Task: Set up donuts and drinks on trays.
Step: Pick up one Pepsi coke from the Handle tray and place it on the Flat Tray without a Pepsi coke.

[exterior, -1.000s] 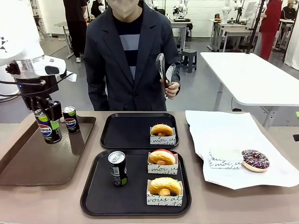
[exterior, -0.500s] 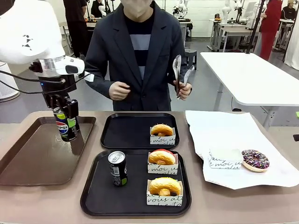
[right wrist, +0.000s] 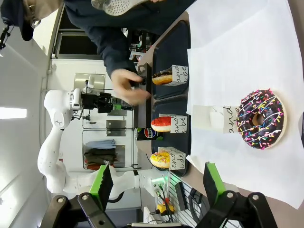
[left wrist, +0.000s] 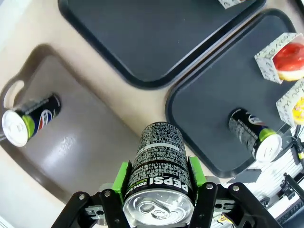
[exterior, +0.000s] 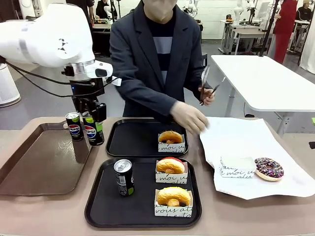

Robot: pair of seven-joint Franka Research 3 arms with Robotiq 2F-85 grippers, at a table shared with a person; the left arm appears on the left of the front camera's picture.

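Note:
My left gripper [exterior: 94, 123] is shut on a Pepsi can [exterior: 92, 133], held upright just above the right rim of the brown tray. In the left wrist view the can [left wrist: 159, 166] sits between the green pads [left wrist: 122, 176]. A second can [exterior: 74, 126] stands on the brown tray. The near black tray [exterior: 98, 206] holds a can [exterior: 124, 177], a red-iced donut [exterior: 171, 166] and a golden donut [exterior: 173, 195]. One chocolate-iced donut [exterior: 171, 136] sits on the far black tray [exterior: 128, 142]. My right gripper [right wrist: 156, 183] is open off to the side of a chocolate sprinkled donut [right wrist: 261, 118].
The long brown tray [exterior: 34, 167] lies at the left. White paper [exterior: 246, 142] at the right carries the chocolate donut [exterior: 269, 168] and an empty sleeve [exterior: 236, 167]. The person's hand [exterior: 191, 118] reaches over the far tray's right corner; the other hand holds tongs [exterior: 209, 83].
My left gripper has carried its can rightward across the brown tray to its right rim. The person's free hand has come down toward the white paper.

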